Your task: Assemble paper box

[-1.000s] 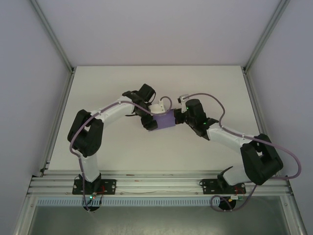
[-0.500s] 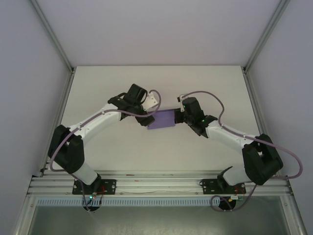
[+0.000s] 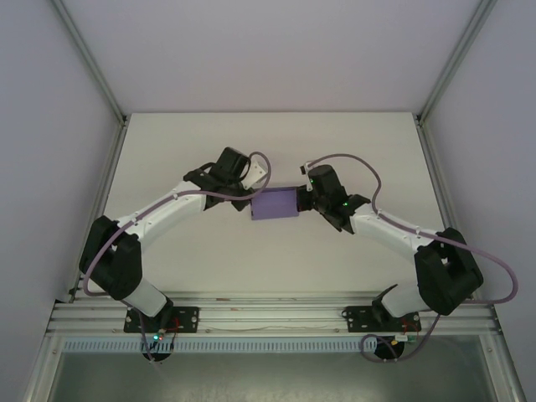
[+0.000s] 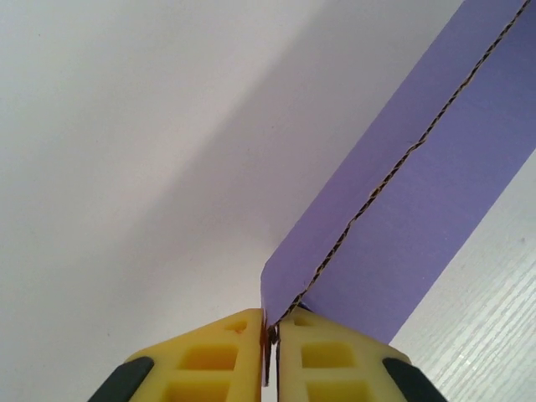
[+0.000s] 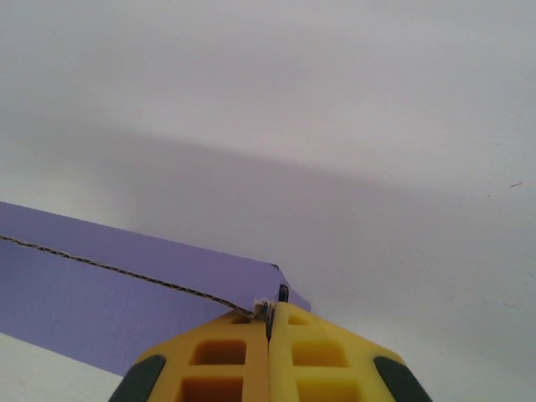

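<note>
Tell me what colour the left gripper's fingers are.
Yellow fingers, pinched on the purple paper box; clearest in the left wrist view.

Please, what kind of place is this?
Probably a robot test cell in a lab: a white table, plain walls on aluminium framing, the left arm and right arm holding one purple paper box.

No readable text, labels, brands, numbers or signs anywhere on the box, arms or table.

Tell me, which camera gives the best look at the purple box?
The top external view: it takes in the whole paper box, held between the left gripper and right gripper. Each wrist view catches just one pinched corner and a stretch of edge.
</note>
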Robot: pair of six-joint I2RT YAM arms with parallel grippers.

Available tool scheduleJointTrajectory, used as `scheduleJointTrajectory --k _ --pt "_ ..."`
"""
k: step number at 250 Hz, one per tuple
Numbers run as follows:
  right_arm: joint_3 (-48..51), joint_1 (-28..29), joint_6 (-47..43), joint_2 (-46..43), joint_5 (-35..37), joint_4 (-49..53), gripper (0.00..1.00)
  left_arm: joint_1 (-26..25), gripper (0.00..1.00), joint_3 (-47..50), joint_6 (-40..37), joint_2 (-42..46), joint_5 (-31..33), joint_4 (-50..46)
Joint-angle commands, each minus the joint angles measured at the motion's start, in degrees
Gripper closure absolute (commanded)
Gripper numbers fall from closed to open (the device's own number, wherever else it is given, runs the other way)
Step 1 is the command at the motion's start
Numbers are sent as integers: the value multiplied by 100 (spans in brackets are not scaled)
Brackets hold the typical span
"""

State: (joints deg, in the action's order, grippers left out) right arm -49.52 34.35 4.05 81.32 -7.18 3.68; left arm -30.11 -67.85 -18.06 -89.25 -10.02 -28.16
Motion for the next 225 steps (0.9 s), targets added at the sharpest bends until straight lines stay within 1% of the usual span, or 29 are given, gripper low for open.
scheduleJointTrajectory --k 1,37,47,58,83,99,115,141,151,160,181,225 --pt "-3 76 83 147 58 563 100 -39 87 8 350 83 -89 72" --pt "-46 119 102 163 91 615 100 -43 90 121 655 127 -88 210" --pt "-61 139 117 165 119 645 100 -38 94 99 855 136 -85 252" --pt "-83 180 158 168 222 697 100 -35 100 28 1155 121 -122 276" --pt "-137 295 298 165 485 837 100 -39 100 -229 1996 17 -427 67" --pt "-133 373 404 148 561 886 100 -37 100 -356 2346 -48 -609 -238" --pt "-87 424 511 144 595 871 100 -34 100 -294 2734 -32 -450 -308" --pt "-49 481 635 189 670 865 100 18 100 -266 3237 -61 -503 -473" --pt "-46 498 687 191 713 886 100 40 100 -275 3370 -106 -750 -473" --pt "-38 513 731 200 718 887 100 38 100 -290 3557 -159 -811 -487" --pt "-16 552 788 186 735 852 100 47 100 -380 3734 -302 -803 -619" --pt "25 567 910 200 718 796 100 173 100 -284 4280 -347 -817 -537"
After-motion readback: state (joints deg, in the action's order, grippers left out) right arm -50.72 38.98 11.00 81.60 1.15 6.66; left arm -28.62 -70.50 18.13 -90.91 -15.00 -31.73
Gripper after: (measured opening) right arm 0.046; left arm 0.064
